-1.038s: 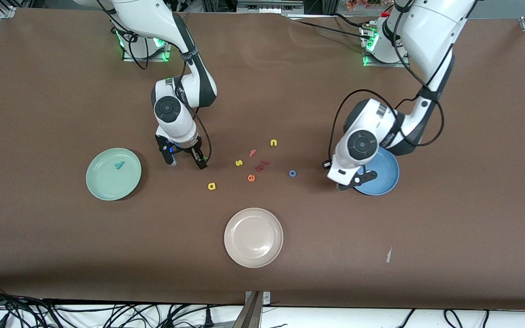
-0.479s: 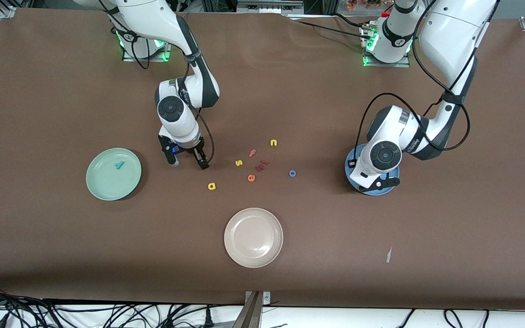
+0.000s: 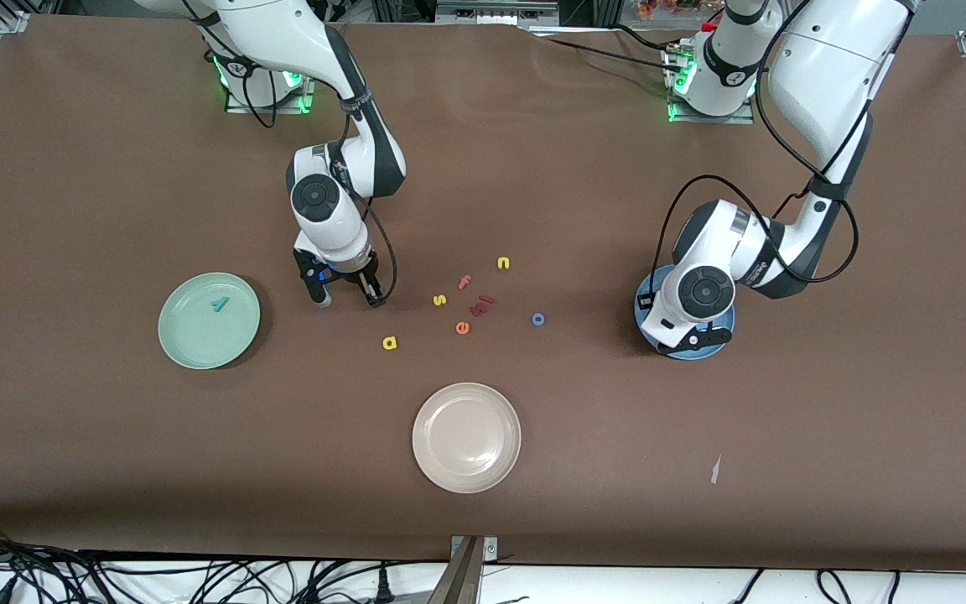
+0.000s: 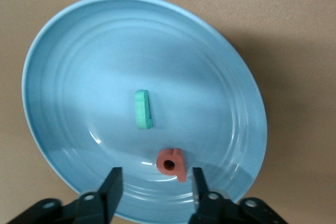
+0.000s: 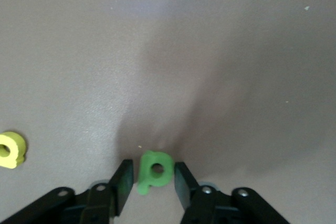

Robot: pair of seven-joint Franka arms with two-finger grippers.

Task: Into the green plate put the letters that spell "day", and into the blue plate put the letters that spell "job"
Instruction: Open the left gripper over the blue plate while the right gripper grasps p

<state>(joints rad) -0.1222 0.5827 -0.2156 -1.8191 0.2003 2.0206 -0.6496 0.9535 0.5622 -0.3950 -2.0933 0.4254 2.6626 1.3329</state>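
Note:
My left gripper (image 3: 689,339) (image 4: 155,183) hangs open over the blue plate (image 3: 641,305) (image 4: 79,66). On that plate lie the teal "j" (image 4: 143,109) and the reddish-pink "b" (image 4: 172,163), both free of the fingers. My right gripper (image 3: 347,297) (image 5: 149,180) is down at the table, its fingers closed in on both sides of the green "d" (image 5: 155,173), which rests on the table. The yellow "a" (image 3: 389,342) (image 5: 10,149) lies nearby. The teal "y" (image 3: 219,304) sits in the green plate (image 3: 189,344). The blue "o" (image 3: 538,319) lies on the table.
A beige plate (image 3: 466,436) stands nearer the front camera. Loose letters lie mid-table: yellow "s" (image 3: 439,299), yellow "n" (image 3: 503,262), pink "f" (image 3: 464,282), orange "e" (image 3: 462,328) and a dark red piece (image 3: 481,304).
My left gripper moved from the blue plate's edge to over the plate and opened. My right gripper's jaws narrowed from wide open, staying at the same spot.

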